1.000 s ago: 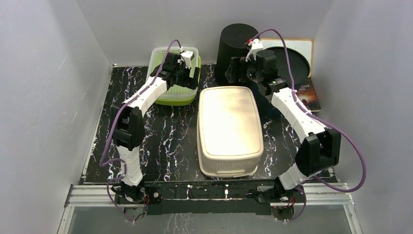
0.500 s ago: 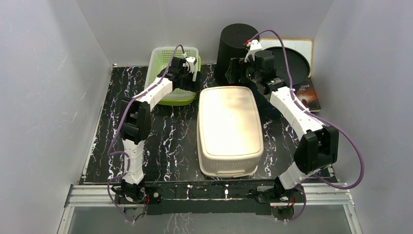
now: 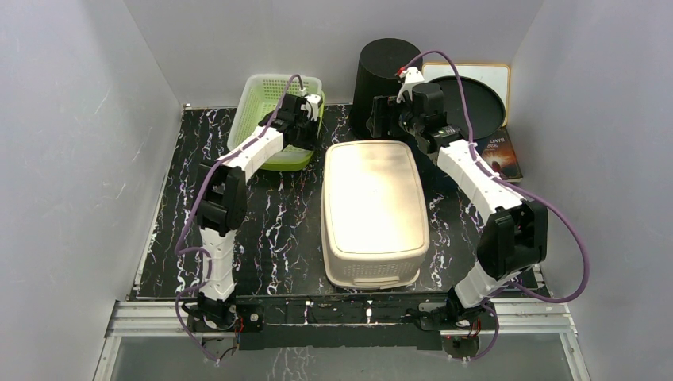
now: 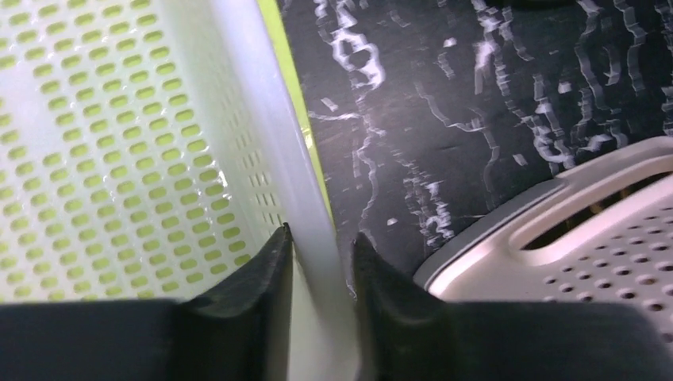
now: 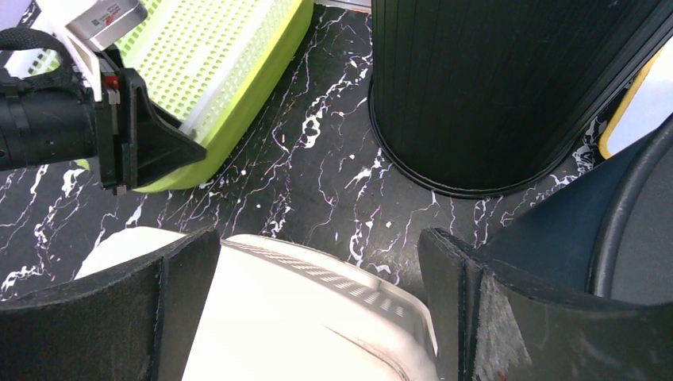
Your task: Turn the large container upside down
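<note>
Left wrist view | left gripper (image 4: 320,236) clamped on white inner basket (image 4: 266,119) rim — lifting may tip it onto beige container (image 4: 555,254) | right gripper (image 5: 317,263) jaws spread, empty

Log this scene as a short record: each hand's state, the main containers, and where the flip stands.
left hand: shut on the white inner basket's rim, one finger inside, one outside
right hand: open, above the far end of the beige container, holding nothing
beige container: centre of the table, base up
green basket: far left, opening up
black bin: behind the beige container
flip status: the largest container already lies base up
</note>
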Robot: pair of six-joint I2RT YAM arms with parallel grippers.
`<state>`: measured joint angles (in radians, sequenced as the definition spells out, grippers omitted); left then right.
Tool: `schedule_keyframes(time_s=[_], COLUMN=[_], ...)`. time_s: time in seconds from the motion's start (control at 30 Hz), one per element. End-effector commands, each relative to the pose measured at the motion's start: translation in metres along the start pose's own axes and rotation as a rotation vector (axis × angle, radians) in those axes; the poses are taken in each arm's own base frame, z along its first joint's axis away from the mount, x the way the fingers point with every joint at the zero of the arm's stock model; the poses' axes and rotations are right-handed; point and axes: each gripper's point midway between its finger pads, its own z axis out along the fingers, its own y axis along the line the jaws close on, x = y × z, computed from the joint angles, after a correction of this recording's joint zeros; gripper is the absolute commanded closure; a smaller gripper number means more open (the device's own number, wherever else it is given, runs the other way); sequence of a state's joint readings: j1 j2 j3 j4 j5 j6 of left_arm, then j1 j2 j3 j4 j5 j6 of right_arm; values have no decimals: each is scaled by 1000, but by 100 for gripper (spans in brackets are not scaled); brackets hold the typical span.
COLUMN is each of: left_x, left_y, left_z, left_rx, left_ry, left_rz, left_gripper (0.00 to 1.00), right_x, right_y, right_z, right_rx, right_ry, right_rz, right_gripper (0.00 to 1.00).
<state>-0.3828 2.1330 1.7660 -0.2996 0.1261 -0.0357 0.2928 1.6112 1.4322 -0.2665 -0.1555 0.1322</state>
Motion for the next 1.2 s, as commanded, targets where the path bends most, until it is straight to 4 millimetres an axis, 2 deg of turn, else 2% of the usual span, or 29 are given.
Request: schedule_keyframes(time_s=[0.0,0.2,0.3,0.47,0.67,0.77,0.9,1.0,1.1,1.17], left_x=[-8,-1,-13,-33,-76,-88,-92,-93,-88,-82], left_y=[20,33,37,41,33,24,6,-6,-16,-24], left_z=[-28,-51,-82,-148,-235,-274,-318,-362,-402,-422], left_rx=[-85,-177,-225,-308,-332,-311,-238,-192,-148,-103], left_ry=[-20,-4,-51,-129,-324,-391,-486,-593,-683,-732], left_rz=[26,28,31,24,1,-22,-96,-146,-197,-238], left_gripper=[98,100,100,100,100,100,100,100,100,100], right_x=[-40,-40,-41,-39,-39,-39,-40,-40,-41,-42], right_y=[7,8,9,10,13,12,14,19,24,27], right_z=[-7,-9,-10,-11,-14,-19,-24,-27,-30,-33], right_rx=[-12,-17,-20,-25,-40,-30,-36,-54,-69,-74], right_ry=[-106,-107,-110,-111,-109,-115,-115,-115,-118,-123], right_rz=[-24,-22,-22,-19,-9,-8,-10,-7,-7,-10], right_gripper=[5,5,5,5,5,6,6,7,7,8])
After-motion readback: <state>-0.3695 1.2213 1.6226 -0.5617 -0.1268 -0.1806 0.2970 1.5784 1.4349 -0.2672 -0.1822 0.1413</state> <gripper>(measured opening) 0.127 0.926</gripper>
